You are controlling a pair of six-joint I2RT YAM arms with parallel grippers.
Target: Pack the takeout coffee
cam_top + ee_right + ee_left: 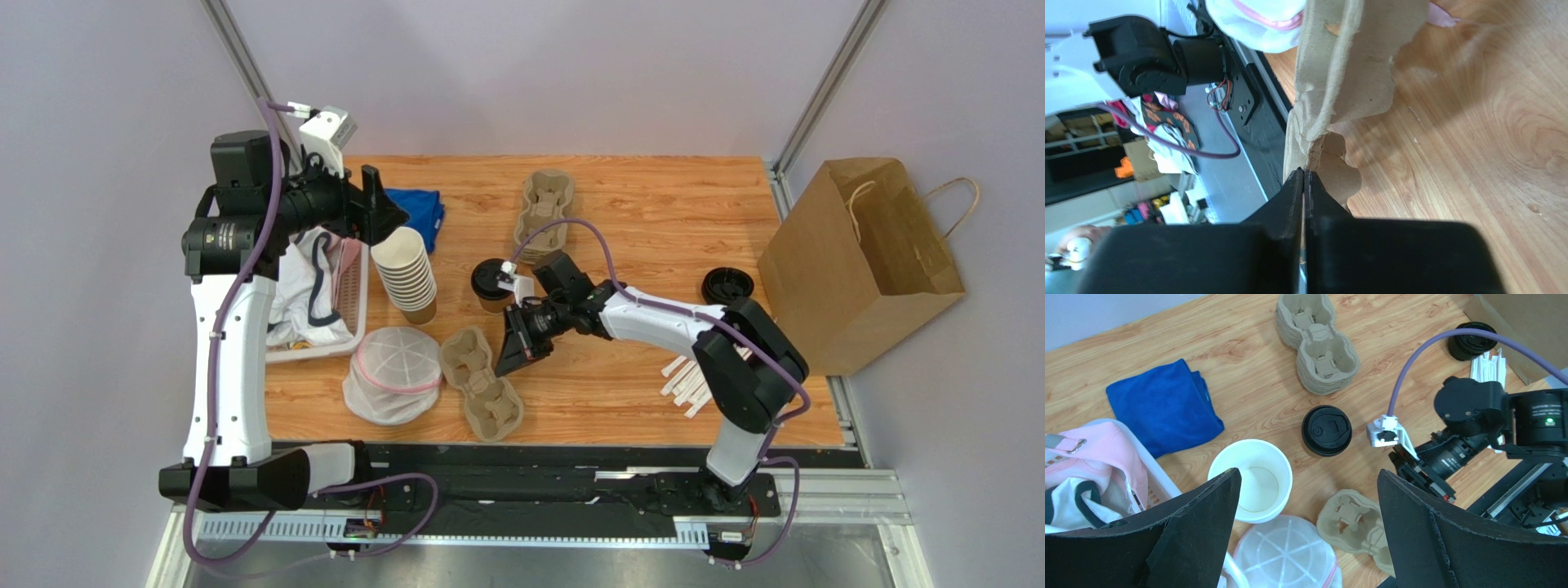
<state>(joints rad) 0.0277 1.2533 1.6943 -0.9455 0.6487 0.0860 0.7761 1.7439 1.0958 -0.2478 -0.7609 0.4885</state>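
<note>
The takeout coffee point(493, 284) point(1326, 430), a brown paper cup under a black lid, stands upright in the middle of the wooden table. Just in front of it lies a pulp cup carrier point(482, 382) point(1352, 523) point(1346, 67). My right gripper point(509, 355) point(1305, 171) is shut on that carrier's rim, with the thin edge pinched between its fingertips. My left gripper point(374, 202) point(1309, 473) hangs high over the table's left side, wide open and holding nothing. The coffee lies beyond its fingertips.
A stack of lidless paper cups point(405, 272) point(1252, 484) leans beside a white basket point(321, 300) of cloths. Also here: a mesh pouch point(395, 374), blue towel point(423, 211), second carrier stack point(546, 208), loose black lids point(727, 286), white sticks point(685, 382), brown paper bag point(865, 257) at the right.
</note>
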